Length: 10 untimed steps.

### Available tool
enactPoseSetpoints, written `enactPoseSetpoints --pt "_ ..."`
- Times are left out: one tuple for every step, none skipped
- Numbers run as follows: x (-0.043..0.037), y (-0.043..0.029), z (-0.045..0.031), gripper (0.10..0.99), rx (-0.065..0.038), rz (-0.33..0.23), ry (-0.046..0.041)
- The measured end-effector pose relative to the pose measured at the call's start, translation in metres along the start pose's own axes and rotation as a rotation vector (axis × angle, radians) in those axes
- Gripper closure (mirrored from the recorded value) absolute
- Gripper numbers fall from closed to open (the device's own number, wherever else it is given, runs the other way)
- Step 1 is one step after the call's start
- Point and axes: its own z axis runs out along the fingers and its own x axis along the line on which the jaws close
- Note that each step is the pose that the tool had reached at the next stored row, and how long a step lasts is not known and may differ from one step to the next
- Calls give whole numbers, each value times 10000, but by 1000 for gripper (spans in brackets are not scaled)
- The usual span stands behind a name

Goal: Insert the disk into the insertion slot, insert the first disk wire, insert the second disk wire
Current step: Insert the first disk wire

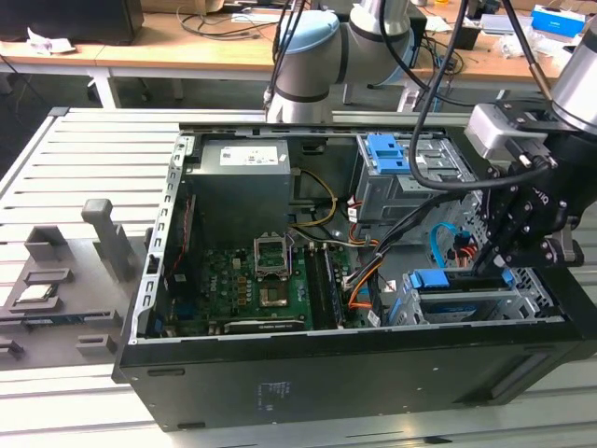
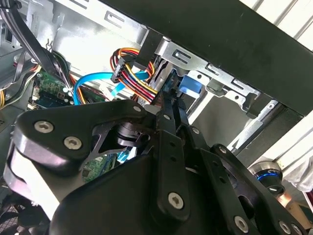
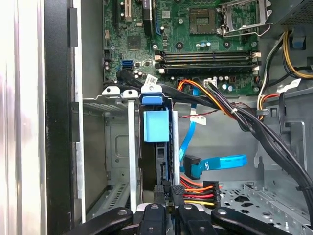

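Note:
The disk (image 3: 156,126), edged by its blue carrier, sits in the insertion slot (image 3: 115,147) of grey sheet metal at the case's front corner, on the exterior view's right. There the disk (image 1: 446,280) lies in the slot (image 1: 466,305). My gripper (image 3: 168,208) is at the disk's rear edge, shut on the black plug of a disk wire (image 3: 195,192) with red, orange and yellow strands. Those fingers (image 2: 168,105) pinch the same wire (image 2: 132,68) in the second wrist view. A blue flat disk wire (image 3: 220,162) lies loose beside it, plug free. The gripper (image 1: 485,266) hangs over the slot.
A taller grey cage with a blue latch (image 1: 390,154) stands behind the slot. The motherboard (image 1: 252,280) and the power supply (image 1: 238,182) fill the case's other half. Black cable bundles (image 3: 254,125) cross near the gripper. The case wall (image 3: 58,117) is close alongside the slot.

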Motion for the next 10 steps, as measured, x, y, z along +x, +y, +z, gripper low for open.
enactPoseSetpoints --pt "0 0 10 922 1 0 10" --pt "-1 -1 22 922 1 0 16" --pt "-1 -1 27 922 1 0 8" --pt "-1 -1 27 922 1 0 8" --pt "-1 -1 27 922 1 1 9" --pt "-2 -1 30 922 0 0 1" --pt "-2 -2 37 910 0 -1 -15" --pt "-1 -1 37 910 -1 0 -10" --pt "-1 -1 34 910 -1 0 -4" --pt "-1 -1 28 847 0 1 7"
